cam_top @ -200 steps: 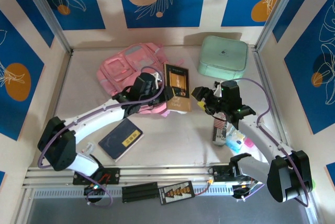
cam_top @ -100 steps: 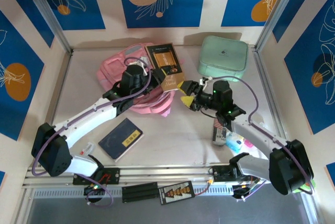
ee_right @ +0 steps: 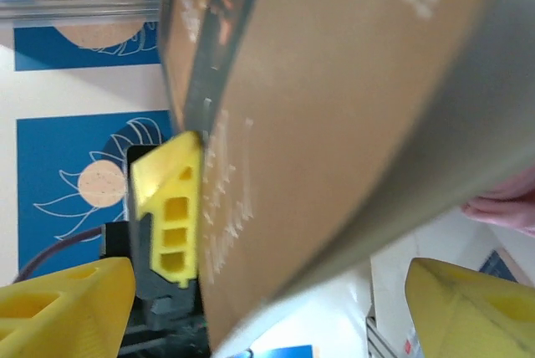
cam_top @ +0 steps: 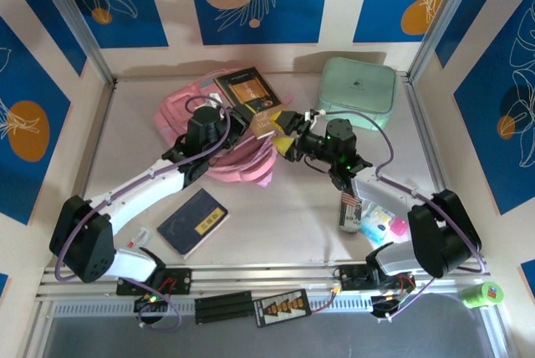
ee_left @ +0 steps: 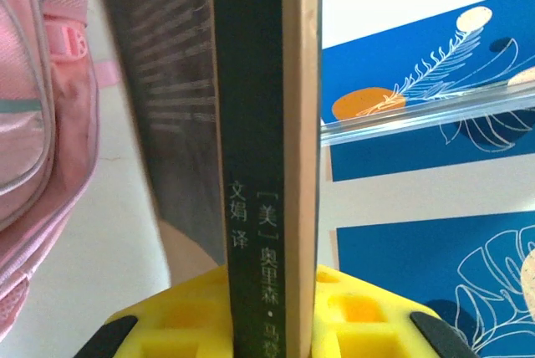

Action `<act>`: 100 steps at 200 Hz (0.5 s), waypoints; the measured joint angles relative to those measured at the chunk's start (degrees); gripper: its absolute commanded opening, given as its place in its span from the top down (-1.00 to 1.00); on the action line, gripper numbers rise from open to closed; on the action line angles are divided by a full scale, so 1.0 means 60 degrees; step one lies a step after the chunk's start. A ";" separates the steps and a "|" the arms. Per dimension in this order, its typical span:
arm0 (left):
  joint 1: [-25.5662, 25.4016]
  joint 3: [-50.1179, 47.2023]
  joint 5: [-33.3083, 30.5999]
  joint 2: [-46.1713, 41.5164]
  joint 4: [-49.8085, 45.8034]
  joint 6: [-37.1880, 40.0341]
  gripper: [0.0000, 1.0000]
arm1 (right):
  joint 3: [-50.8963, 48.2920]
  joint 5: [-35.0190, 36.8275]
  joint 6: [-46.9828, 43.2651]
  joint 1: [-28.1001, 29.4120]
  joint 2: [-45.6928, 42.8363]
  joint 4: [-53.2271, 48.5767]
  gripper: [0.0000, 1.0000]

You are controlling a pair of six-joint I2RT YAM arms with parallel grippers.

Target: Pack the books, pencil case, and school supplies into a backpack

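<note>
A dark brown and tan book [cam_top: 244, 90] hangs tilted above the pink backpack [cam_top: 178, 113], and my left gripper [cam_top: 256, 123] is shut on its lower edge. In the left wrist view the book's spine [ee_left: 259, 124] stands upright between the yellow fingers [ee_left: 180, 312] of that gripper [ee_left: 266, 324], with the backpack [ee_left: 33, 124] at the left. My right gripper [cam_top: 282, 135] is open just right of the book's lower corner. In the right wrist view the tan cover [ee_right: 334, 99] reaches down between the wide-apart fingers [ee_right: 67, 308]. A navy book [cam_top: 193, 222] lies flat at the front left.
A mint-green rounded box [cam_top: 356, 90] stands at the back right. Small school supplies [cam_top: 380, 224] and a tube [cam_top: 349, 210] lie under the right arm. A green tape roll [cam_top: 482, 294] sits off the front right corner. A small white item [cam_top: 140, 237] lies front left.
My left gripper has carried the brown book back and left, up over the backpack. The right gripper has followed it leftward and opened a little wider.
</note>
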 measured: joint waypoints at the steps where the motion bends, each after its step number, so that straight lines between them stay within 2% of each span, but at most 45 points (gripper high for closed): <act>1: 0.0000 -0.0004 0.0000 0.0000 0.0007 -0.0029 1.00 | 0.0004 0.0000 0.0007 0.0000 0.0015 0.0018 -0.69; 19: 0.0011 -0.0004 0.0000 0.0000 0.0262 -0.0233 1.00 | 0.0080 0.0029 0.0291 0.0000 0.0397 0.0492 -0.67; 53: 0.0055 -0.0102 -0.0044 -0.0004 0.0663 -0.0466 1.00 | 0.0313 0.0015 0.1115 0.0018 0.1395 0.1319 -0.46; 100: 0.0087 -0.0433 -0.0324 -0.0004 0.0856 -0.0517 1.00 | 0.0776 0.0120 0.2197 0.0120 0.2539 0.2517 -0.27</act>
